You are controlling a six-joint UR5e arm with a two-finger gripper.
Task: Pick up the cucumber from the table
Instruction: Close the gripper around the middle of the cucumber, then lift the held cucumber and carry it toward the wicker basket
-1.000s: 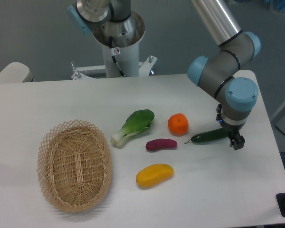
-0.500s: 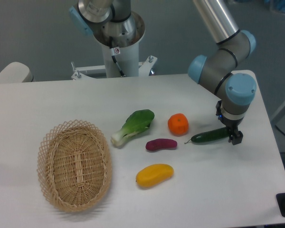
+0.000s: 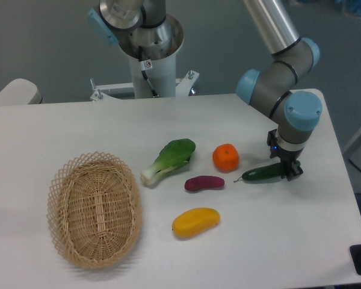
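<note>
The cucumber [image 3: 260, 174] is slim, dark green and glossy, and lies on the white table [image 3: 60, 126] right of centre with its thin stem tip pointing left. My gripper [image 3: 287, 171] points down at the cucumber's right end. Its dark fingers [image 3: 296, 171] stand on either side of that end and look open. The cucumber rests flat on the table.
An orange [image 3: 225, 157] sits just left of the cucumber, with a purple sweet potato [image 3: 204, 183], a yellow mango [image 3: 195, 221] and a bok choy [image 3: 168, 159] further left. A wicker basket [image 3: 94, 208] stands at the front left. The table's right edge is close to the gripper.
My gripper has moved down and to the left, from beside the cucumber's right end to over it. The cucumber has not moved.
</note>
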